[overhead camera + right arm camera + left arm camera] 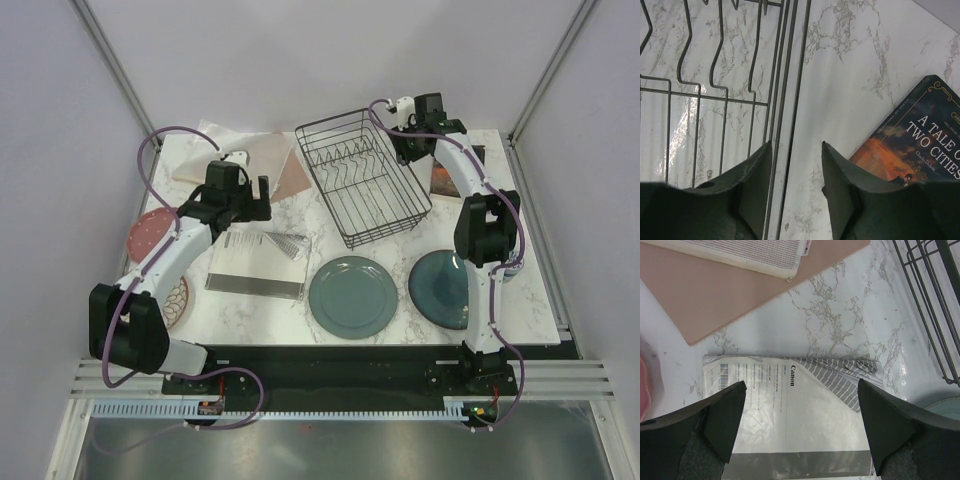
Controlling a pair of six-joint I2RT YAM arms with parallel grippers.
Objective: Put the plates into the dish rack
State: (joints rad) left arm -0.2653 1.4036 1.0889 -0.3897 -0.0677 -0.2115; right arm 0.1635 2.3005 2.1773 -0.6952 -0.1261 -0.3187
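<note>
The black wire dish rack (362,178) stands at the back middle with no plate in it. The teal-green plate (352,296) and the dark blue plate (438,290) lie flat at the front; my right arm crosses the blue one. The reddish-pink speckled plate (146,232) and the whitish patterned plate (180,302) lie at the left, partly under my left arm. My left gripper (264,198) is open over a plastic document bag (800,415). My right gripper (795,150) is closing, its fingers on either side of the rack's right rim wires (790,100).
A pinkish-brown sheet (282,165) with a mesh pouch (755,255) on it lies back left. A book (915,135) lies right of the rack. A small blue-and-white round object (512,268) sits behind my right arm. The teal plate's edge (945,407) shows in the left wrist view.
</note>
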